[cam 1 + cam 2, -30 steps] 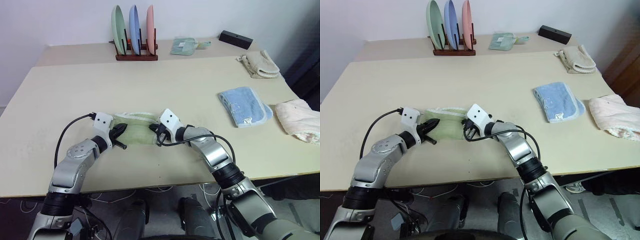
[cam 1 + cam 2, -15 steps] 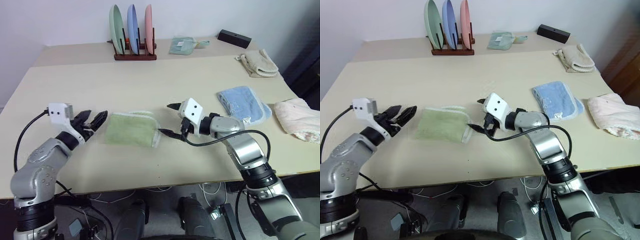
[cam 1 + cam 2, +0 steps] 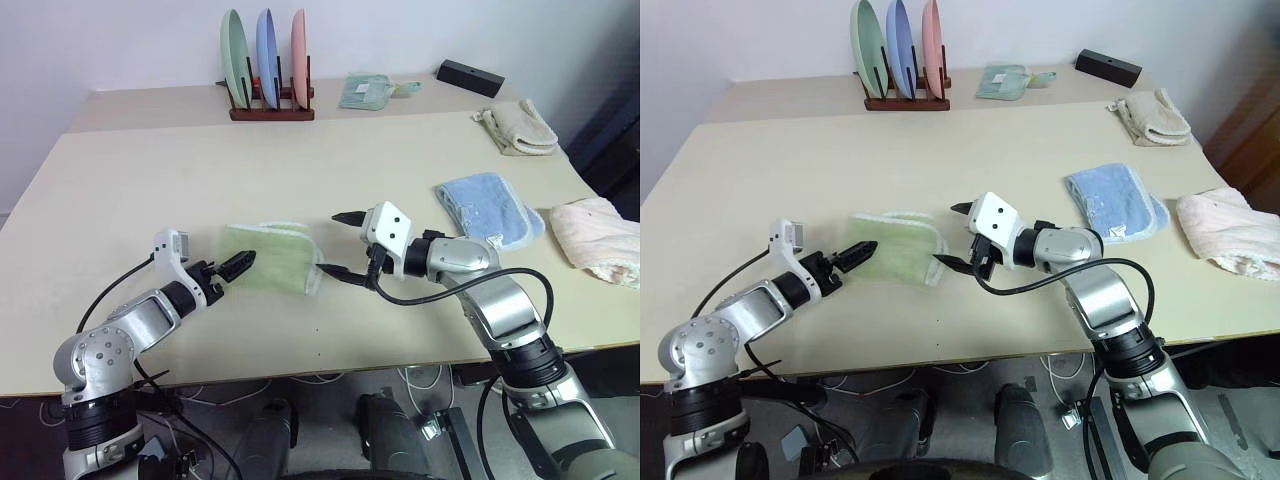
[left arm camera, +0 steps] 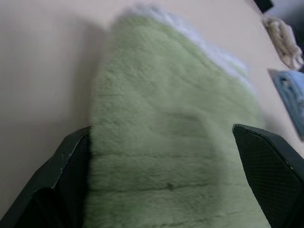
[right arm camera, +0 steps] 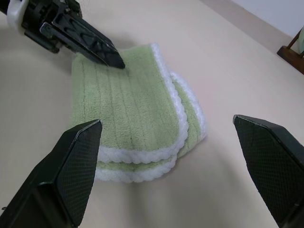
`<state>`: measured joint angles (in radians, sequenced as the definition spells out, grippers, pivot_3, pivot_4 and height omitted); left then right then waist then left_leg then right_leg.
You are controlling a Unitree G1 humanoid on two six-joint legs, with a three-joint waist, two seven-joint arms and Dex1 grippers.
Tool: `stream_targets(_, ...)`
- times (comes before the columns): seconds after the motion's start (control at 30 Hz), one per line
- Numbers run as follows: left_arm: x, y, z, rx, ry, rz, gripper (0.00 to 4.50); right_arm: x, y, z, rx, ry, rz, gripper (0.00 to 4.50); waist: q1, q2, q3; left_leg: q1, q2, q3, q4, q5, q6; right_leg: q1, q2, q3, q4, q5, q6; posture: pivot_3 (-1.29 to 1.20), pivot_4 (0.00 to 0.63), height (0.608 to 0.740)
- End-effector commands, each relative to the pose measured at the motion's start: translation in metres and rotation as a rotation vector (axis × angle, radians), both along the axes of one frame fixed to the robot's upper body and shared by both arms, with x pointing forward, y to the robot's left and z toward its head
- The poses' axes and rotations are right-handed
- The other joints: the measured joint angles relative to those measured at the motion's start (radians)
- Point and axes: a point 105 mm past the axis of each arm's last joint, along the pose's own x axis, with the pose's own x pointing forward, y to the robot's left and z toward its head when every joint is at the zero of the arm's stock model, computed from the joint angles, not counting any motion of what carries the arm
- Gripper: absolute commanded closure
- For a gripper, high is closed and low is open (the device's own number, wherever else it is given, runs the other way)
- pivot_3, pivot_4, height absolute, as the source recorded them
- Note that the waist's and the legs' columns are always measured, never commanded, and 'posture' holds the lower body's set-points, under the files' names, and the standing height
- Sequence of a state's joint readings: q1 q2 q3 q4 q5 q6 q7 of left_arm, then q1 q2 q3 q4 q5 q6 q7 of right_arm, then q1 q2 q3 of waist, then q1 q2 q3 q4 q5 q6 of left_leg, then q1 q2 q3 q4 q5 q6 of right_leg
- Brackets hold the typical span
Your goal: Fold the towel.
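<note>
Towel [image 3: 268, 258]: lt green terry, white scalloped edging, folded flat. Flanked by left gripper [image 3: 233, 266] at 9 o'clock, right gripper [image 3: 341, 244] at 3; both spread, nothing pinched.

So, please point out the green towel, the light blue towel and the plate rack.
green towel [image 3: 268, 260], left eye view, middle of its top layer
light blue towel [image 3: 487, 210], left eye view, its middle
plate rack [image 3: 272, 113], left eye view, wooden base
</note>
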<state>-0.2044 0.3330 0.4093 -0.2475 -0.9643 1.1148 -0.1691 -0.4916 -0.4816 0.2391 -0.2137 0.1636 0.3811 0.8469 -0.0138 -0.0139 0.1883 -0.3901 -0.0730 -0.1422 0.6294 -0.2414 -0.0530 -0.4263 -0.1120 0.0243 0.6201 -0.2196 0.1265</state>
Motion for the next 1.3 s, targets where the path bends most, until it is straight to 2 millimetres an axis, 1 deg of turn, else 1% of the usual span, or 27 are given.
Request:
stream_targets(0.03, -0.007, -0.026, -0.008, -0.021, 0.03, -0.082, 0.94, -0.007, 0.0, 0.017, 0.03, -0.058, 0.014, 0.0, 0.003, 0.0, 0.0, 0.0, 0.0, 0.0, 0.0, 0.0, 0.0, 0.0, 0.0, 0.0, 0.0, 0.0, 0.0, 0.0, 0.15, 0.74)
stream_targets(0.1, -0.007, -0.032, -0.009, -0.037, 0.029, -0.083, 1.87, -0.009, -0.001, 0.016, 0.023, -0.058, 0.019, 0.0, 0.006, 0.0, 0.0, 0.0, -0.001, 0.0, 0.001, 0.0, 0.0, 0.001, -0.001, 0.0, 0.0, 0.0, 0.0, 0.0, 0.15, 0.74)
stream_targets(0.23, -0.007, -0.036, -0.006, -0.065, 0.02, -0.07, 3.85, -0.012, -0.001, 0.014, 0.015, -0.056, 0.019, 0.0, 0.003, 0.0, 0.0, 0.0, -0.001, 0.0, 0.001, 0.0, 0.0, 0.001, -0.001, 0.0, -0.001, 0.0, 0.0, 0.0, 0.15, 0.74)
stream_targets(0.27, -0.006, -0.036, -0.006, -0.069, 0.018, -0.067, 4.41, -0.012, -0.001, 0.014, 0.015, -0.056, 0.02, 0.0, 0.003, 0.0, 0.0, 0.0, -0.001, 0.0, 0.001, 0.0, 0.0, 0.001, -0.001, 0.0, -0.001, 0.0, 0.0, 0.0, 0.15, 0.74)
stream_targets(0.37, -0.004, -0.035, -0.002, -0.07, -0.006, -0.04, 4.41, -0.013, -0.001, 0.013, 0.015, -0.054, 0.021, 0.0, 0.003, 0.0, 0.0, 0.0, -0.001, 0.0, 0.0, 0.0, 0.0, 0.001, -0.001, 0.0, -0.001, 0.0, 0.0, 0.0, 0.15, 0.74)
stream_targets(0.43, 0.0, -0.03, 0.004, -0.066, -0.042, 0.011, 4.41, -0.013, 0.0, 0.014, 0.015, -0.055, 0.021, 0.0, 0.003, 0.0, 0.0, 0.0, -0.001, 0.0, 0.001, 0.0, 0.0, 0.001, -0.001, 0.0, -0.001, 0.0, 0.0, 0.0, 0.15, 0.74)
stream_targets(0.53, 0.014, 0.0, 0.026, -0.079, -0.145, 0.182, 4.41, -0.013, 0.0, 0.015, 0.013, -0.06, 0.024, 0.0, 0.003, -0.001, 0.0, 0.0, 0.0, 0.0, 0.001, 0.0, 0.0, 0.001, -0.001, 0.0, -0.001, 0.0, 0.0, 0.0, 0.15, 0.74)
stream_targets(0.6, 0.023, 0.033, 0.045, -0.077, -0.22, 0.344, 4.41, -0.013, 0.0, 0.016, 0.012, -0.064, 0.025, 0.0, 0.002, -0.001, 0.0, 0.0, 0.0, 0.0, 0.0, 0.0, 0.0, 0.001, 0.0, 0.0, -0.001, 0.0, 0.0, 0.0, 0.15, 0.74)
stream_targets(0.63, 0.026, 0.062, 0.056, -0.079, -0.263, 0.481, 4.41, -0.013, 0.0, 0.016, 0.012, -0.066, 0.025, 0.0, 0.002, -0.001, 0.0, 0.0, 0.0, 0.0, 0.0, 0.0, 0.0, 0.001, 0.0, 0.0, -0.001, 0.0, 0.0, 0.0, 0.15, 0.74)
stream_targets(0.67, 0.026, 0.09, 0.064, -0.079, -0.295, 0.614, 4.41, -0.013, 0.0, 0.017, 0.011, -0.067, 0.025, 0.0, 0.002, -0.001, 0.0, 0.0, 0.0, 0.0, 0.0, 0.0, 0.0, 0.001, 0.0, 0.0, -0.001, 0.0, 0.0, 0.0, 0.15, 0.74)
stream_targets(0.73, 0.02, 0.129, 0.073, -0.083, -0.321, 0.805, 4.41, -0.012, 0.0, 0.017, 0.011, -0.067, 0.026, 0.0, -0.002, -0.001, 0.0, 0.0, 0.0, 0.0, 0.0, 0.0, 0.0, 0.0, 0.0, 0.0, -0.001, 0.0, 0.0, 0.0, 0.15, 0.74)
stream_targets(0.77, 0.014, 0.148, 0.072, -0.076, -0.322, 0.89, 4.41, -0.012, 0.001, 0.016, 0.011, -0.067, 0.028, 0.0, -0.002, -0.001, 0.0, 0.0, 0.0, 0.001, 0.0, 0.0, 0.0, 0.0, 0.0, 0.0, -0.002, 0.0, 0.0, 0.0, 0.15, 0.74)
stream_targets(0.83, 0.004, 0.176, 0.064, -0.058, -0.291, 1.005, 4.41, -0.012, 0.002, 0.015, 0.009, -0.066, 0.032, 0.0, -0.001, -0.001, 0.0, 0.0, 0.0, 0.001, -0.001, 0.0, 0.0, 0.0, 0.0, 0.0, -0.003, 0.0, 0.0, 0.0, 0.15, 0.74)
stream_targets(0.9, -0.005, 0.192, 0.048, -0.057, -0.24, 1.08, 4.41, -0.012, 0.003, 0.015, 0.009, -0.063, 0.036, 0.0, 0.003, -0.001, 0.0, 0.0, 0.0, 0.001, -0.001, 0.0, 0.0, 0.0, 0.0, 0.0, -0.004, 0.0, 0.0, 0.0, 0.15, 0.74)
stream_targets(0.97, -0.013, 0.199, 0.03, -0.091, -0.177, 1.129, 4.41, -0.012, 0.004, 0.014, 0.008, -0.062, 0.039, 0.0, 0.008, -0.002, 0.0, -0.001, -0.001, 0.001, 0.0, 0.0, 0.0, 0.0, -0.001, 0.0, -0.004, 0.001, 0.001, 0.0, 0.15, 0.74)
stream_targets(1.03, -0.019, 0.198, 0.013, -0.162, -0.118, 1.159, 4.41, -0.012, 0.003, 0.014, 0.007, -0.06, 0.038, 0.0, 0.015, -0.004, -0.001, -0.001, -0.001, 0.0, 0.001, 0.0, 0.0, 0.001, -0.001, 0.0, -0.004, 0.001, 0.002, 0.0, 0.15, 0.74)
stream_targets(1.07, -0.022, 0.197, 0.008, -0.169, -0.102, 1.162, 4.41, -0.011, 0.003, 0.013, 0.005, -0.06, 0.038, 0.0, 0.018, -0.005, -0.001, -0.001, -0.001, 0.0, 0.001, 0.0, 0.0, 0.001, -0.001, 0.0, -0.004, 0.001, 0.002, 0.0, 0.15, 0.74)
stream_targets(1.1, -0.027, 0.196, 0.002, -0.183, -0.088, 1.171, 4.09, -0.011, 0.002, 0.013, 0.003, -0.059, 0.037, 0.0, 0.02, -0.006, -0.001, -0.001, -0.001, 0.0, 0.001, 0.0, 0.0, 0.001, -0.001, 0.0, -0.004, 0.002, 0.002, 0.0, 0.15, 0.74)
stream_targets(1.17, -0.035, 0.196, -0.002, -0.2, -0.083, 1.185, 3.34, -0.011, 0.0, 0.012, -0.003, -0.056, 0.035, 0.0, 0.02, -0.007, -0.001, -0.001, -0.001, 0.0, 0.001, 0.0, 0.0, 0.001, -0.001, 0.0, -0.004, 0.002, 0.002, 0.0, 0.15, 0.74)
stream_targets(1.3, -0.049, 0.2, -0.003, -0.192, -0.072, 1.219, 1.35, -0.011, -0.003, 0.01, -0.012, -0.05, 0.035, 0.0, 0.019, -0.007, -0.001, -0.001, 0.0, 0.0, 0.001, 0.0, 0.0, 0.001, -0.001, 0.0, -0.004, 0.002, 0.002, 0.0, 0.15, 0.74)
